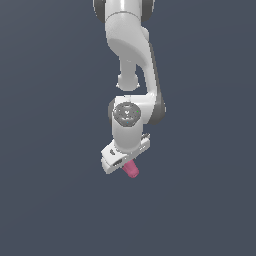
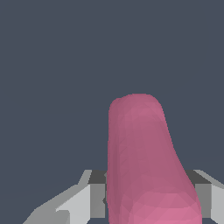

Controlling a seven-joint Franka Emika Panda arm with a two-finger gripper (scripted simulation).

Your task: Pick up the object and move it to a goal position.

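Jaws of the gripper [image 1: 126,164] sit closed against both sides of the pink object [image 1: 132,170], fingers [image 2: 97,199] pressing its flanks in the wrist view. Object pokes out beneath the gripper, its rounded end pointing away. Above the gripper rises the white arm [image 1: 131,55], over plain dark ground.

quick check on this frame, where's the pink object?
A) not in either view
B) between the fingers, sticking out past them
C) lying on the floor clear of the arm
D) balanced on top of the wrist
B: the wrist view shows the pink object sitting between the two grey fingers, and in the exterior view it pokes out below the white gripper.
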